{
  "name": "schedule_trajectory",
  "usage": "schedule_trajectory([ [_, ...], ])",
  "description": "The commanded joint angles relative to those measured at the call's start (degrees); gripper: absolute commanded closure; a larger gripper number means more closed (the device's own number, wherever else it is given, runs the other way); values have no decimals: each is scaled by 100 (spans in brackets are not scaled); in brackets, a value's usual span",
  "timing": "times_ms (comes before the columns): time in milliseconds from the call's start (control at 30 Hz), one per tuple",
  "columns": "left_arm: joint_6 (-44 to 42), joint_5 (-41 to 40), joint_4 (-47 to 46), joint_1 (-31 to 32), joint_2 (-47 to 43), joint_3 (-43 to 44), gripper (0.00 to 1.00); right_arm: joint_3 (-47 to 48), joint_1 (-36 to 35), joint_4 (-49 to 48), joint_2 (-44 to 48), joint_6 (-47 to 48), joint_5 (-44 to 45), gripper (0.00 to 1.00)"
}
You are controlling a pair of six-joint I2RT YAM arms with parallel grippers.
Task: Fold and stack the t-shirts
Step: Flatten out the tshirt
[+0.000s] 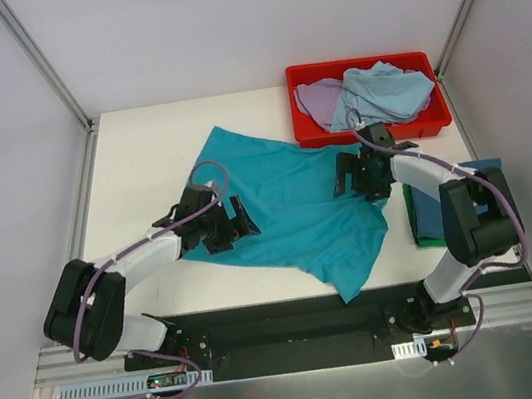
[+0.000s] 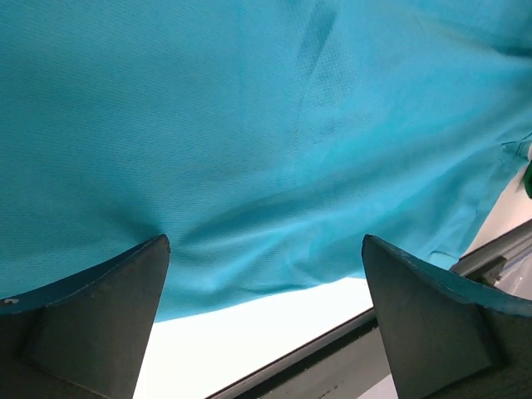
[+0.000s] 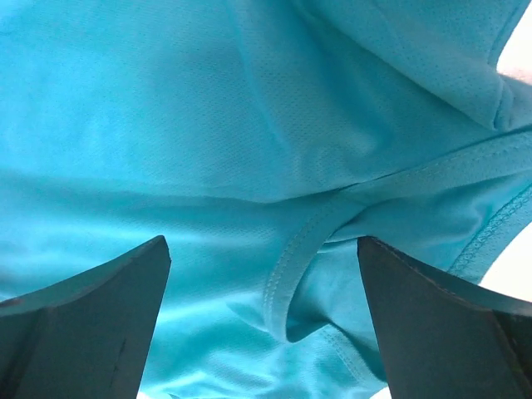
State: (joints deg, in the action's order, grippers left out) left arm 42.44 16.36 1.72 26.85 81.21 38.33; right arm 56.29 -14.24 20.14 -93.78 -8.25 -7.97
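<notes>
Left gripper [image 2: 266, 241]: I see its fingers spread wide, low over the teal shirt's left part.
Teal shirt [image 1: 298, 210]: spread out and rumpled across the worktop's middle, one tip at the near edge.
Right gripper [image 3: 262, 241]: fingers apart, just above a hem seam.
Tray [image 1: 337, 138]: far right corner, holding the lavender shirt [image 1: 316, 98] and pale blue shirt [image 1: 385, 89].
Right edge: dark blue shirt [image 1: 431, 217] over green shirt [image 1: 414, 221], I think.

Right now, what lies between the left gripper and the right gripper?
Only the spread teal cloth t-shirt lies between the left gripper and the right gripper, with nothing on it there. The top external view shows this.
</notes>
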Motion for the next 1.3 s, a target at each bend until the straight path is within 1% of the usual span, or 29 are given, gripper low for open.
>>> schedule_trajectory([
  [0,212,-771,267,4,-859,-273,1,234,-53,710,701,421,243,3],
  [133,414,-1810,724,-22,-1449,-431,1,-459,-166,903,1685,298,226,3],
  [167,476,-2021,812,-48,-1572,-457,1,-661,-289,982,1931,280,191,4],
  [233,555,-2189,822,-171,-1731,-528,1,-1013,-701,1131,2432,114,-54,4],
  [300,547,-2146,822,-355,-1731,-511,1,-1312,-1402,1072,2898,43,-441,4],
  [367,564,-1953,822,-514,-1635,-519,1,-1559,-2114,843,3128,-106,-749,4],
  [433,556,-1777,813,-611,-1477,-519,1,-1674,-2660,833,3120,-186,-1030,3],
  [500,538,-1706,813,-637,-1267,-484,1,-1692,-3039,1061,3024,-142,-778,3],
  [533,538,-1698,813,-646,-1170,-467,1,-1718,-3154,1079,2962,-150,-533,3],
  [667,547,-1487,813,-699,-800,-405,1,-1718,-3497,896,2506,-326,-653,3],
  [733,564,-1495,813,-707,-712,-387,1,-1648,-3734,703,2251,-318,-881,1],
  [800,564,-1478,804,-708,-642,-361,1,-1499,-3963,737,2049,-265,-882,1],
  [967,538,-1495,813,-716,-650,-352,1,-1349,-4279,447,1714,-300,-1558,1],
  [1067,529,-1548,804,-734,-694,-387,1,-1296,-4517,245,1757,-265,-1961,1],
  [1133,520,-1548,804,-743,-694,-387,1,-1314,-4535,113,1932,-265,-2103,1],
  [1200,529,-1557,804,-752,-685,-387,1,-1349,-4535,-18,2196,-203,-2104,1],
  [1267,520,-1539,804,-760,-668,-379,1,-1402,-4535,77,2547,-194,-1702,1],
])
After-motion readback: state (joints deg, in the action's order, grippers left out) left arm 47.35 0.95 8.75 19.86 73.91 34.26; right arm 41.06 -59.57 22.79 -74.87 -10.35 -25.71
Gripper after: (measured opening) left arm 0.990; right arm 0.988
